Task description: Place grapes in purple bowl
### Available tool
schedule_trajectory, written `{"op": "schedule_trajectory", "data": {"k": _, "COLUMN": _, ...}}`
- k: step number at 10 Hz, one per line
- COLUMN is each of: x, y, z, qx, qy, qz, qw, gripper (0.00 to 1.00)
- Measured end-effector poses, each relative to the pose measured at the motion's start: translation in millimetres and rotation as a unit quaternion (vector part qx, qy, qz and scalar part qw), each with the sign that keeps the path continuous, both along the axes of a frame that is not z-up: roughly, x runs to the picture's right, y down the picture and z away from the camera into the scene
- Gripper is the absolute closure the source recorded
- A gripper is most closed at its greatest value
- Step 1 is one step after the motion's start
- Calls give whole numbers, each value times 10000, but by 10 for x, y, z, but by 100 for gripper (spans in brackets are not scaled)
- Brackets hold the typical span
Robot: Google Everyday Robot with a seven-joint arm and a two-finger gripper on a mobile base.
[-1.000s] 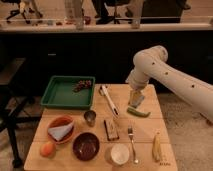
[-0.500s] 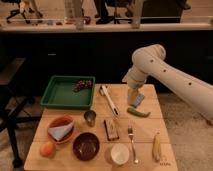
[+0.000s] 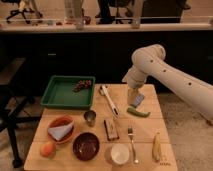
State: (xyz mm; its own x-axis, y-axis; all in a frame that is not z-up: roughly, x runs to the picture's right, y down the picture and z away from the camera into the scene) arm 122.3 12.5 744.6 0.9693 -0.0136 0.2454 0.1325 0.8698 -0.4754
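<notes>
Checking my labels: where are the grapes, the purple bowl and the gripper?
grapes point(image 3: 83, 85): camera view, middle of the bunch.
purple bowl point(image 3: 86, 146): camera view, bare inside.
gripper point(image 3: 135, 101): camera view, between its jaws, over the table's point(image 3: 148, 127) right half.

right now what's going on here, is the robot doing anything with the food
The robot's one arm reaches in from the right; its gripper hangs over the right side of the table, jaws open and empty, above a green item. The grapes lie in the green tray at the back left, untouched. The purple bowl sits empty near the front edge, right of the orange bowl. Nothing is picked up yet.
</notes>
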Motion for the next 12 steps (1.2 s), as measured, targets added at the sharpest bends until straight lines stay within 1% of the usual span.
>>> {"op": "schedule_trajectory", "data": {"k": 1, "x": -24, "y": -28, "z": 6, "qx": 68, "qy": -62, "qz": 17, "qw": 10000, "gripper": 20}}
{"op": "schedule_trajectory", "data": {"k": 2, "x": -97, "y": -110, "z": 35, "qx": 270, "qy": -147, "qz": 44, "qw": 9995, "gripper": 20}}
{"op": "schedule_trajectory", "data": {"k": 3, "x": -210, "y": -173, "z": 61, "qx": 417, "qy": -225, "qz": 57, "qw": 9989, "gripper": 20}}
{"op": "schedule_trajectory", "data": {"k": 4, "x": -396, "y": -294, "z": 133, "qx": 523, "qy": -295, "qz": 70, "qw": 9982, "gripper": 20}}
{"op": "schedule_trajectory", "data": {"k": 5, "x": -581, "y": -392, "z": 204, "qx": 540, "qy": -387, "qz": 55, "qw": 9978, "gripper": 20}}
{"op": "schedule_trajectory", "data": {"k": 6, "x": -706, "y": -468, "z": 261, "qx": 541, "qy": -448, "qz": 57, "qw": 9975, "gripper": 20}}
{"op": "schedule_trajectory", "data": {"k": 8, "x": -830, "y": -538, "z": 329, "qx": 537, "qy": -532, "qz": 2, "qw": 9971, "gripper": 20}}
{"op": "schedule_trajectory", "data": {"k": 12, "x": -1003, "y": -548, "z": 462, "qx": 483, "qy": -596, "qz": -56, "qw": 9970, "gripper": 20}}
